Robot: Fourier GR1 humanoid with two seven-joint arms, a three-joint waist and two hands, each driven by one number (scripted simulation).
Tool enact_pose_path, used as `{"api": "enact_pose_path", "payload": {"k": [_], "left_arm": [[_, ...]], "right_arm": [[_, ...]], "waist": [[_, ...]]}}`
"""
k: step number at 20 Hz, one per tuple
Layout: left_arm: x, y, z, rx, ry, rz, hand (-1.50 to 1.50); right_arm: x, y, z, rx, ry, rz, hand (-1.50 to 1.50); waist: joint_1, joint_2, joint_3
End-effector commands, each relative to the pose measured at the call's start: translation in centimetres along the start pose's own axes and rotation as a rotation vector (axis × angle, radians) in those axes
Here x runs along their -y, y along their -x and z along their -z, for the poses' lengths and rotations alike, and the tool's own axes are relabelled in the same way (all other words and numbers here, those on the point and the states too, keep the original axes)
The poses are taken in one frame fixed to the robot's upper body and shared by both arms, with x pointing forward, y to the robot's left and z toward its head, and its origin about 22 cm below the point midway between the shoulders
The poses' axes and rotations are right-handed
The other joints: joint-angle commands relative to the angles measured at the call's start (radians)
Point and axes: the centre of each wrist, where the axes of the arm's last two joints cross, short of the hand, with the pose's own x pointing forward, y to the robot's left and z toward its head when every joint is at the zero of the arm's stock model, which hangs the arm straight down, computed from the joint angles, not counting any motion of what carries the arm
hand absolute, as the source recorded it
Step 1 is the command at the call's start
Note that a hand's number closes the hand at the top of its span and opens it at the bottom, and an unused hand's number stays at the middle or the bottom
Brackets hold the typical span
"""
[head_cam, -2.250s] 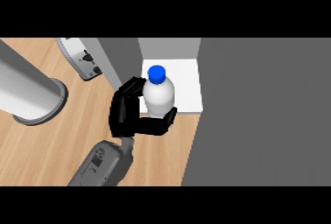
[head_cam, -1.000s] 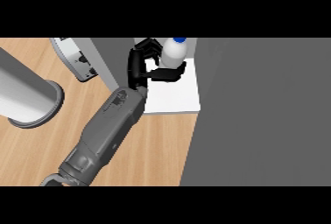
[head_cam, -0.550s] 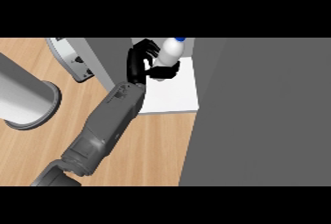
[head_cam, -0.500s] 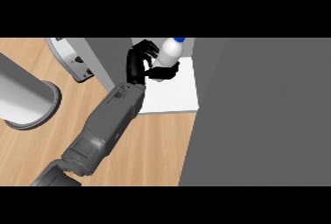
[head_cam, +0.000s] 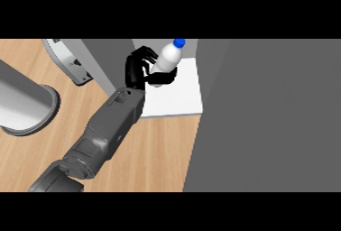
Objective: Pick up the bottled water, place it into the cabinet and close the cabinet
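Even, bright light; faint soft shadows; no glare.

1. No text, label, brand, number or sign can be read anywhere in the head view.
2. The bottle (head_cam: 168, 57), at the upper middle of the frame, has a plain white body and a blue cap, with no legible label.
3. The grey cabinet (head_cam: 266, 113) at the right has blank surfaces, without markings.
4. The grey cylinder (head_cam: 23, 106) at the left and the wooden table (head_cam: 153, 153) carry no writing.
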Motion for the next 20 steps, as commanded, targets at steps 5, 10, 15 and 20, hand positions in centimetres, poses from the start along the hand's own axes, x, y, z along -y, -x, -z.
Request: {"api": "enact_pose_path", "payload": {"k": [5, 10, 15, 20], "left_arm": [[0.0, 1.4, -0.6, 0.005, -0.021, 0.164, -1.5], [-0.4, 2.8, -1.3, -0.004, -0.039, 0.23, -1.5], [-1.4, 2.0, 0.1, 0.0, -0.053, 0.236, -1.5], [-0.5, 0.9, 0.1, 0.021, -0.055, 0.17, -1.5]], "right_arm": [[0.3, -1.3, -0.2, 0.037, -0.005, 0.015, -1.5], [-0.8, -1.2, -0.7, 0.025, -0.032, 0.032, -1.5], [-0.2, -1.4, -0.2, 0.03, -0.017, 0.011, -1.5], [0.0, -1.8, -0.2, 0.053, -0.019, 0.029, -1.5]], "waist": [[-0.015, 0.005, 0.001], [-0.025, 0.003, 0.0], [-0.009, 0.005, -0.001], [-0.023, 0.01, -0.001]]}}
